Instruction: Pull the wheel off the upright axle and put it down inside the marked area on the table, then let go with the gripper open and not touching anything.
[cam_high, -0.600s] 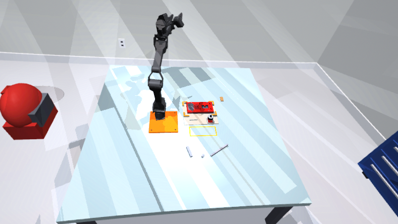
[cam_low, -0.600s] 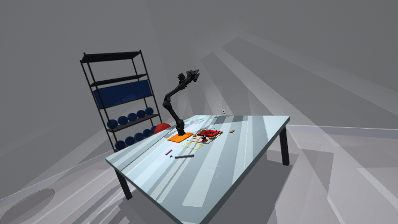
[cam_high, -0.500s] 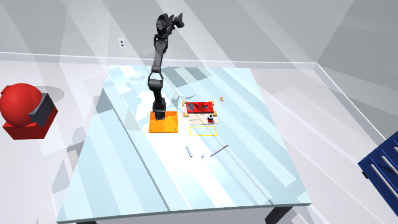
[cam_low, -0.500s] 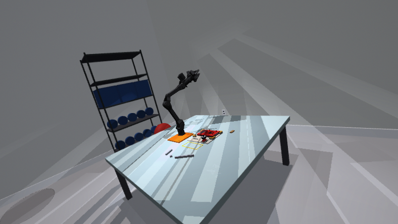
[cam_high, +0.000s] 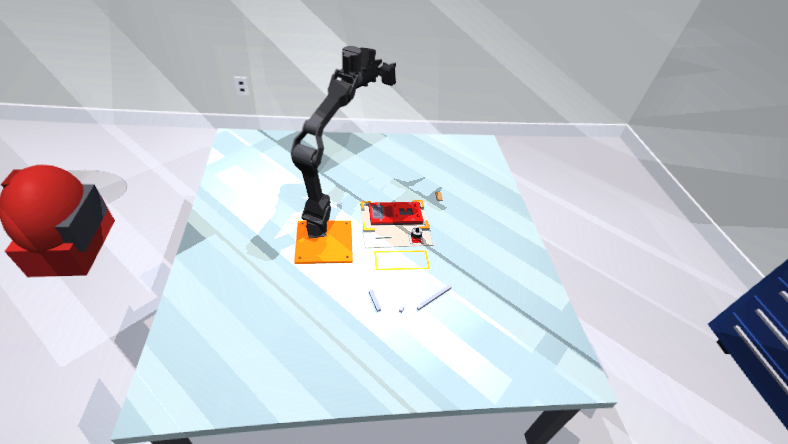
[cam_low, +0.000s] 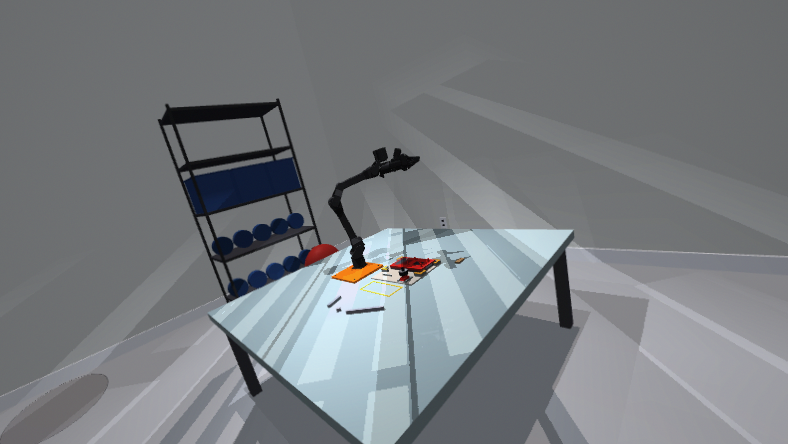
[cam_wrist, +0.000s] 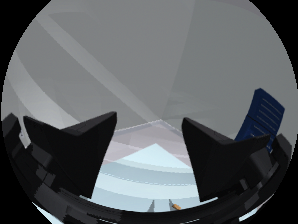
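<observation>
The wheel (cam_high: 416, 232) (cam_low: 403, 271) looks like a small dark disc with a light band, on the upright axle above a small red base. The axle itself is mostly hidden. The marked area is a yellow outline (cam_high: 401, 251) (cam_low: 388, 284) on the table, in front of the wheel's board in the top view, with nothing inside it. My gripper (cam_high: 392, 73) (cam_low: 417, 159) (cam_wrist: 149, 119) is open and empty. It is high above the table, far above the wheel, and points roughly level. The wheel is not in the wrist view.
A red block (cam_high: 395, 214) (cam_low: 411, 263) lies between yellow corner brackets behind the wheel. Two grey bars (cam_high: 434, 297) (cam_low: 365, 310) (cam_high: 374, 300) (cam_low: 334, 301) and a small piece (cam_high: 401, 309) lie beyond the outline. An orange piece (cam_high: 438, 196) (cam_low: 459, 260) (cam_wrist: 176, 206) lies apart.
</observation>
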